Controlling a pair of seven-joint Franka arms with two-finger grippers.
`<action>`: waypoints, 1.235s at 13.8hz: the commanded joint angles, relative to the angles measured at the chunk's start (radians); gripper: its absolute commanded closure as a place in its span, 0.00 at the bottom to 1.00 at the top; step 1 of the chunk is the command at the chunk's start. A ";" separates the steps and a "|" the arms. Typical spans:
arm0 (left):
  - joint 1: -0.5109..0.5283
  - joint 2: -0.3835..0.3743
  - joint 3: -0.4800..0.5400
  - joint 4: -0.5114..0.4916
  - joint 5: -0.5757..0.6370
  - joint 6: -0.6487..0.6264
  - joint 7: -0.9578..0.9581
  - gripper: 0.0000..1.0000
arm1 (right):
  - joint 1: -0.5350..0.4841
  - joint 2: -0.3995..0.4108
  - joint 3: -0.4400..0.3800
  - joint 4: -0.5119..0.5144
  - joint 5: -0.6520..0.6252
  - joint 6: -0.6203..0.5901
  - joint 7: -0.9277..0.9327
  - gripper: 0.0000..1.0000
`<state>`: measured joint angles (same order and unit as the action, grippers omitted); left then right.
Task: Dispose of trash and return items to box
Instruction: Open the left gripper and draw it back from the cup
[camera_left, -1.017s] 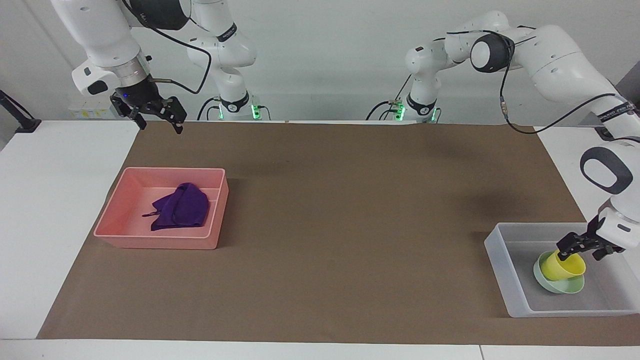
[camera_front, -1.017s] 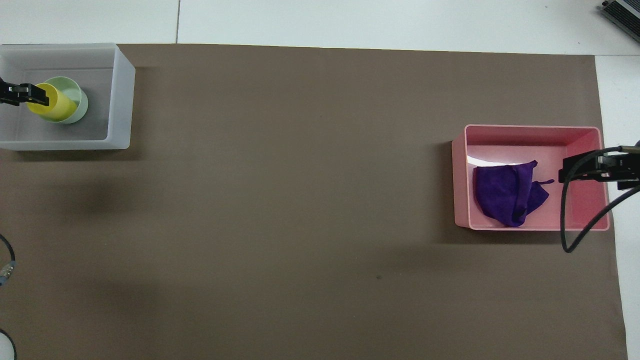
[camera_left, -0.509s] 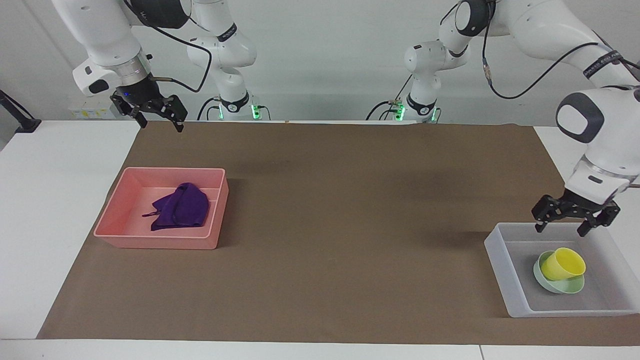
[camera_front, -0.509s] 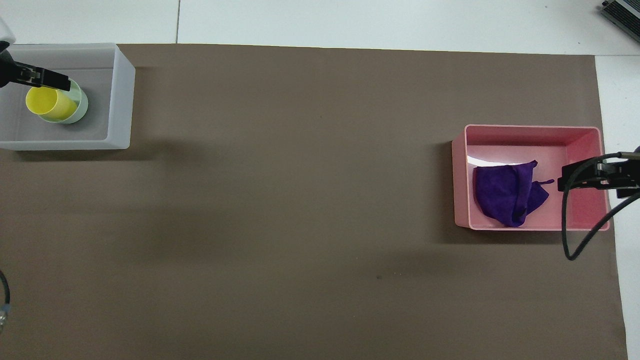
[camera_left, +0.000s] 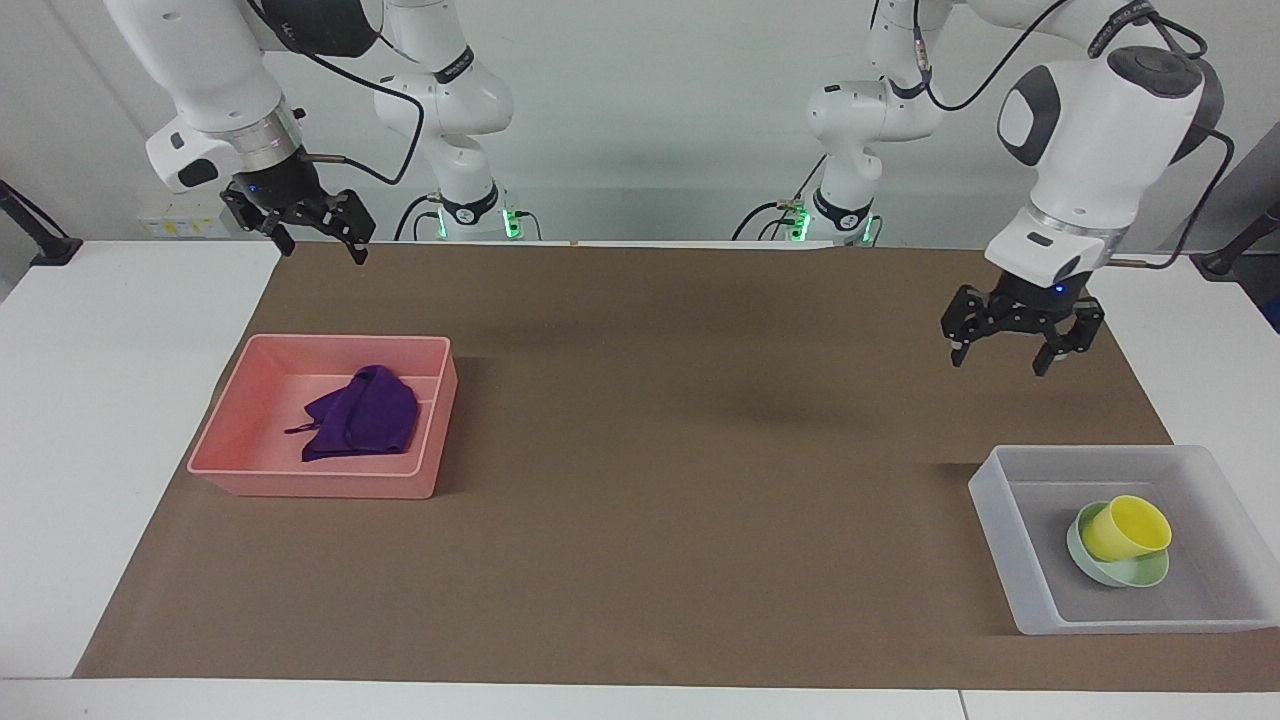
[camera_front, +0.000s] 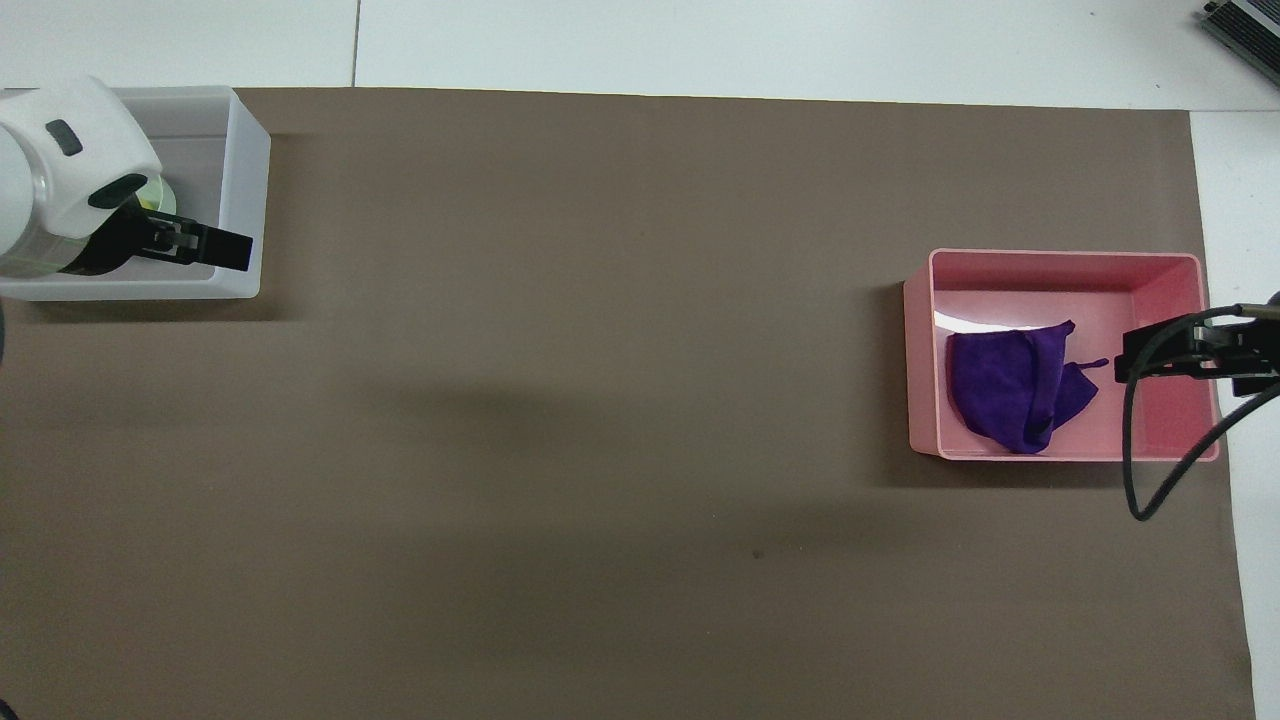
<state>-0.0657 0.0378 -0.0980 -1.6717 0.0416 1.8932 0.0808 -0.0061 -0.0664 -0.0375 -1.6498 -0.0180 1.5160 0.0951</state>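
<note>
The yellow cup (camera_left: 1128, 527) lies tilted in the mint-green bowl (camera_left: 1120, 572), inside the translucent box (camera_left: 992, 515) at the left arm's end of the table. My left gripper (camera_left: 998, 362) is open and empty, raised in the air over the box's edge (camera_front: 245, 180). In the overhead view the left gripper (camera_front: 215, 245) and its arm cover the cup and bowl. The purple rag (camera_left: 362, 415) lies in the pink tray (camera_left: 300, 480), also seen in the overhead view (camera_front: 1010, 390). My right gripper (camera_left: 322, 252) is open and empty, raised over the tray's end (camera_front: 1130, 358).
A brown mat (camera_left: 680, 400) covers most of the table, with white table (camera_left: 100, 400) showing at both ends. The pink tray (camera_front: 1060, 258) stands at the right arm's end of the mat.
My left gripper rose up out of the box. The right arm stayed nearly still.
</note>
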 joint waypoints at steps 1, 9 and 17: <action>-0.043 -0.052 0.015 -0.011 -0.047 -0.081 -0.039 0.00 | -0.009 -0.013 0.004 -0.004 0.023 -0.013 -0.011 0.00; -0.026 0.004 0.027 0.213 -0.092 -0.385 -0.035 0.00 | -0.005 -0.015 0.007 -0.004 0.027 -0.005 -0.005 0.00; 0.012 0.005 0.041 0.234 -0.057 -0.414 -0.012 0.00 | -0.002 -0.015 0.007 -0.007 0.030 0.000 0.000 0.00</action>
<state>-0.0816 0.0367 -0.0574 -1.4605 -0.0203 1.4970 0.0462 -0.0027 -0.0691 -0.0345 -1.6498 -0.0152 1.5160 0.0951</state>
